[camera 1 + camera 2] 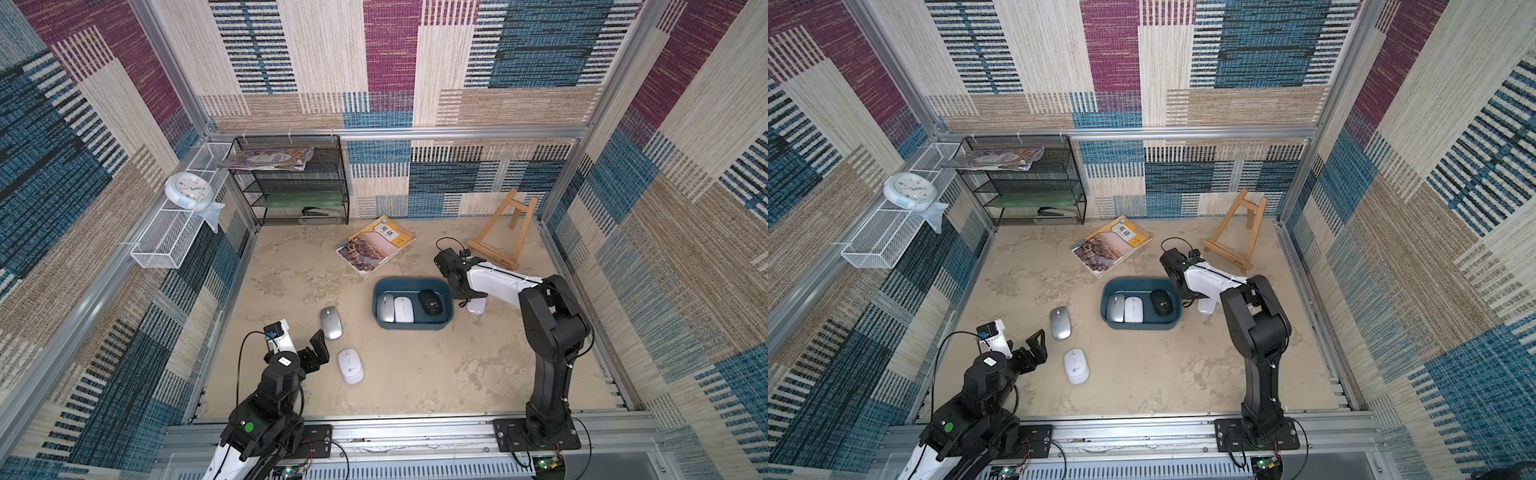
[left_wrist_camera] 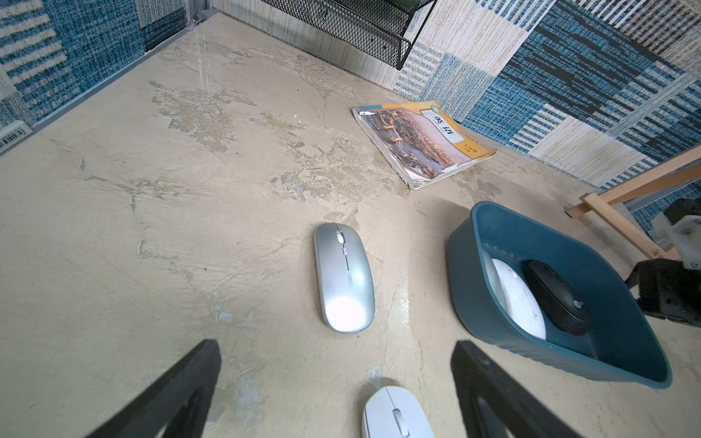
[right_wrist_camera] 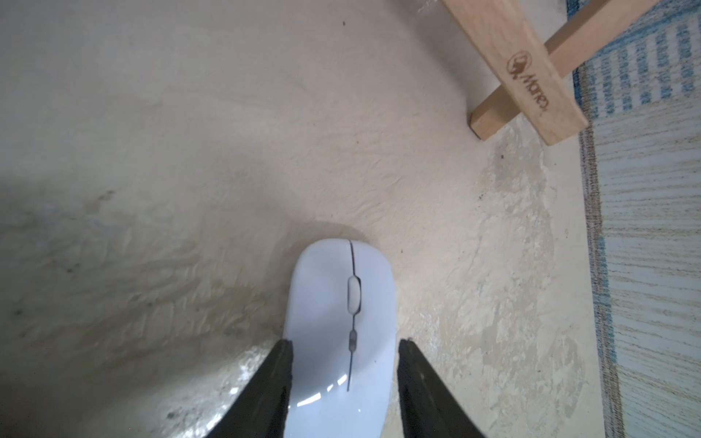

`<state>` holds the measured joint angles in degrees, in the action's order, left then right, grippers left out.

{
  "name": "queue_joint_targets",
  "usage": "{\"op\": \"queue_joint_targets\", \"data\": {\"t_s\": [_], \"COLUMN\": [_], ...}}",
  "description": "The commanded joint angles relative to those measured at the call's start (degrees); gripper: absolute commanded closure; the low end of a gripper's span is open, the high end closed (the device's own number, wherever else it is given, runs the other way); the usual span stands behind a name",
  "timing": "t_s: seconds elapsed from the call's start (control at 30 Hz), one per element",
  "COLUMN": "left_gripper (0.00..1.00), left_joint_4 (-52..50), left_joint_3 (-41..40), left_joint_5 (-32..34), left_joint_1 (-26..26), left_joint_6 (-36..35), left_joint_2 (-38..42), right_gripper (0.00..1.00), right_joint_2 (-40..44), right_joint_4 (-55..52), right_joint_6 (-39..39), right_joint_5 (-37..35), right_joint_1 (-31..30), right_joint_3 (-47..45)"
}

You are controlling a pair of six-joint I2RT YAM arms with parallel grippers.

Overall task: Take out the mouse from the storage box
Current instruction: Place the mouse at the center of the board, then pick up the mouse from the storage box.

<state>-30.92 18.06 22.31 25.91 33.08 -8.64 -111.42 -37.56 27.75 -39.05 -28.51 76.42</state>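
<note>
Straddling the white mouse (image 3: pixel 337 288) along its length, your right gripper (image 3: pixel 345 341) sits just right of the storage box (image 1: pixel 411 324), whether clamped or let go you cannot tell

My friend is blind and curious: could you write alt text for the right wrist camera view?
A white computer mouse lies on a beige table, between the two black fingers of the right end effector. The foot of a wooden easel stands beyond it, near a patterned wall.
</note>
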Motion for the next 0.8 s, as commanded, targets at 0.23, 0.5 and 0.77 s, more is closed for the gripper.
{"op": "queue_joint_targets", "data": {"t_s": [0.23,0.5,0.77], "left_gripper": [0.01,0.01,0.01], "left_joint_4": [2.57,3.85,1.02], "left_joint_3": [0.69,3.15,6.65], "left_joint_5": [0.11,2.79,-1.68], "left_joint_1": [-0.07,-0.07,-0.07], "left_joint_6": [-0.4,3.17,9.17], "left_joint_2": [-4.55,-15.74,-16.52], "right_gripper": [0.44,0.41,0.39], "right_joint_2": [15.84,30.16,43.18], "right_joint_4": [3.91,10.75,16.61], "right_joint_6": [-1.98,-4.48,-3.38], "right_joint_5": [3.92,9.64,11.46], "right_joint_1": [-0.59,-0.85,-0.85], "right_joint_3": [-5.86,-14.83,-23.37]}}
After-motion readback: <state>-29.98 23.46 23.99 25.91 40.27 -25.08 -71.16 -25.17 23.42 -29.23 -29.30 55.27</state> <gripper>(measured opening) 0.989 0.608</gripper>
